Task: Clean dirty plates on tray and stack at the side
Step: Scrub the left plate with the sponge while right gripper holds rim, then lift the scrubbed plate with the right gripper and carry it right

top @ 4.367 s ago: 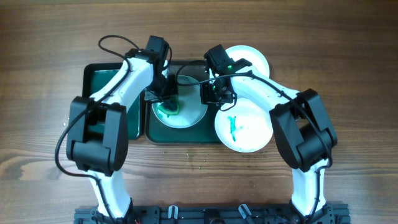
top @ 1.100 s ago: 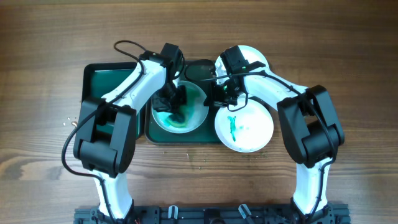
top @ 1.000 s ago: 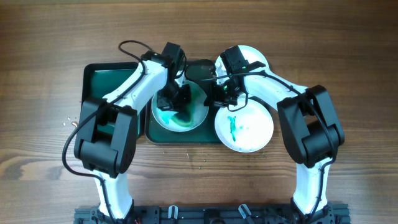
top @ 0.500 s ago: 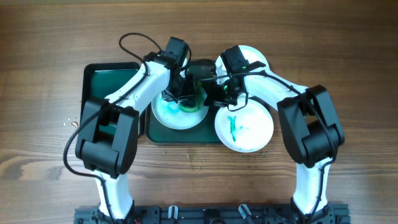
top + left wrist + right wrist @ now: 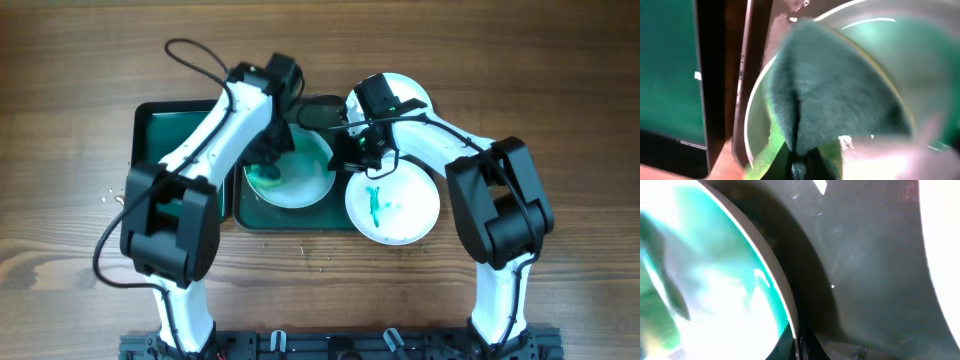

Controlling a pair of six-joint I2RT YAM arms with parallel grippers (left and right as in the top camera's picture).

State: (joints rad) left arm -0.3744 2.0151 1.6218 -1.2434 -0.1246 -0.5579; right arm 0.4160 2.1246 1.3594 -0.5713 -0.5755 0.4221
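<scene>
A white plate [image 5: 300,180] with teal-green smears lies in the dark green tray [image 5: 318,216]. My left gripper [image 5: 270,158] is shut on a dark teal cloth [image 5: 835,95] and presses it on the plate's left side [image 5: 748,131]. My right gripper [image 5: 357,150] is shut on that plate's right rim [image 5: 785,300]. A second plate [image 5: 405,212] with a teal smear lies on the table to the right of the tray. A third white plate [image 5: 408,94] lies behind it, partly under my right arm.
A smaller black-rimmed green tray [image 5: 160,130] lies against the left side of the dark tray and shows in the left wrist view [image 5: 665,65]. Bare wooden table [image 5: 90,60] surrounds everything. A few crumbs [image 5: 110,197] lie at the left.
My left gripper has swept the cloth from the plate's back right part over to its left side. The right gripper stays on the rim.
</scene>
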